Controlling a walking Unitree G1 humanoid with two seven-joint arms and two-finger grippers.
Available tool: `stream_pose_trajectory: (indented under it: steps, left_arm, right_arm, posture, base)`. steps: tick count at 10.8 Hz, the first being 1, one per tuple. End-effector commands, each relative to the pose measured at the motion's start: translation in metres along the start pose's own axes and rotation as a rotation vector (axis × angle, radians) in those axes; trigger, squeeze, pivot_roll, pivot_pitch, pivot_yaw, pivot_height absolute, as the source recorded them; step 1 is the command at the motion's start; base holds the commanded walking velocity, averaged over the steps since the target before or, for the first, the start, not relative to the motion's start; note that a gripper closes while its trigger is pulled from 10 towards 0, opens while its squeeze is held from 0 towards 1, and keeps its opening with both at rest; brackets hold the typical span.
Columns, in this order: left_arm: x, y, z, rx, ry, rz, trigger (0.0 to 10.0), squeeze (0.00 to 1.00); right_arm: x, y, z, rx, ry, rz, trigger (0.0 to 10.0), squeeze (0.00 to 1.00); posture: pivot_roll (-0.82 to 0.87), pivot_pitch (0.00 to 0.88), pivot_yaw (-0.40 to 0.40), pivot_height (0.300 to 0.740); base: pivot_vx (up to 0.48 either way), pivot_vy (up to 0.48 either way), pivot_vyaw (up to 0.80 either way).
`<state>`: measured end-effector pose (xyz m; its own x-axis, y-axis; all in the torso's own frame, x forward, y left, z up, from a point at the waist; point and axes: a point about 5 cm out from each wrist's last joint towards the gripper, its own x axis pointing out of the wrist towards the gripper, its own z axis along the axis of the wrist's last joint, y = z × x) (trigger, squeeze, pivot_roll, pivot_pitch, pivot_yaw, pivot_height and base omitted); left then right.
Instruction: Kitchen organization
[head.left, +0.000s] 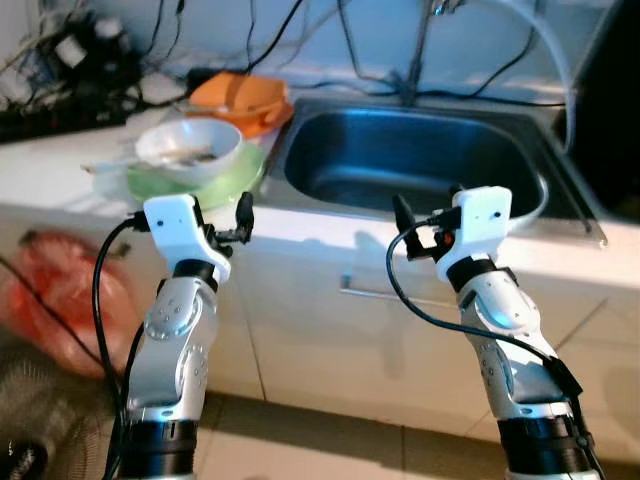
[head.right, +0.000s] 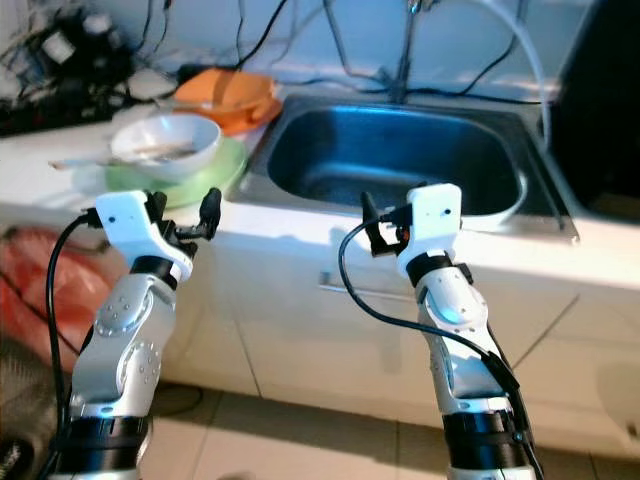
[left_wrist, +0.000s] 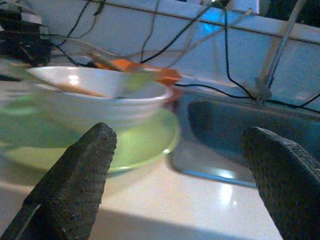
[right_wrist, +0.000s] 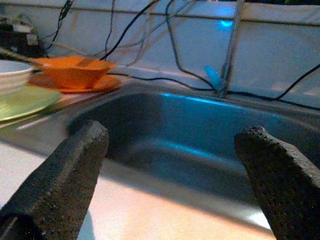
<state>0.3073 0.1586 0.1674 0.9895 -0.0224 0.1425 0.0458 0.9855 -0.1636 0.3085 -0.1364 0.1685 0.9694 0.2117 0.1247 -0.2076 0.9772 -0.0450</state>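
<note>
- Head views: the left gripper (head.left: 243, 222) and right gripper (head.left: 403, 228) hover at the counter edge, holding nothing.
- Left wrist view: fingers (left_wrist: 75, 185) spread wide; the white bowl (left_wrist: 97, 97) sits on a green plate (left_wrist: 140, 145) beside the sink (head.left: 420, 160). It looks stiff, breakable and slippery; better gripped at the rim.
- Right wrist view: fingers (right_wrist: 60, 180) apart, facing the sink.

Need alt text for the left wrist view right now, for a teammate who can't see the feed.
The left end effector, fingers wide apart, faces a white bowl that sits on a green plate on the pale counter. A steel sink lies beside the plate, with black cables along the wall behind.
</note>
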Motion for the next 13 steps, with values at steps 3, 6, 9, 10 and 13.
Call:
stream_pose_trajectory:
  steps: [3, 6, 9, 10, 13]
  left_arm:
    - [0.000, 0.005, 0.005, 0.004, -0.013, 0.015, 10.0, 0.00]
    - [0.001, -0.003, 0.010, 0.018, -0.040, -0.065, 10.0, 0.00]
    - [0.001, -0.003, 0.010, 0.011, -0.043, -0.060, 10.0, 0.00]
    - [0.001, 0.000, 0.011, 0.011, -0.044, -0.044, 10.0, 0.00]
    - [0.002, 0.009, 0.011, 0.015, -0.045, 0.025, 10.0, 0.00]
  right_arm:
    - [0.003, 0.005, 0.004, 0.002, -0.018, 0.014, 10.0, 0.00]
    - [0.003, 0.004, 0.004, 0.018, -0.022, 0.000, 10.0, 0.00]
    - [0.003, 0.003, 0.004, 0.017, -0.021, -0.004, 10.0, 0.00]
    - [0.003, 0.003, 0.004, 0.012, -0.026, 0.000, 10.0, 0.00]
    - [0.003, 0.003, 0.004, 0.006, -0.029, 0.005, 10.0, 0.00]
  posture:
    - [0.03, 0.000, -0.003, 0.740]
    - [0.03, 0.000, 0.001, 0.740]
    - [0.02, 0.000, 0.001, 0.740]
    - [0.02, 0.000, -0.001, 0.740]
    - [0.02, 0.000, -0.002, 0.740]
  base:
    - [0.000, 0.000, 0.00]
    - [0.000, 0.000, 0.00]
    - [0.000, 0.000, -0.44]
    - [0.000, 0.000, 0.00]
    - [0.000, 0.000, 0.00]
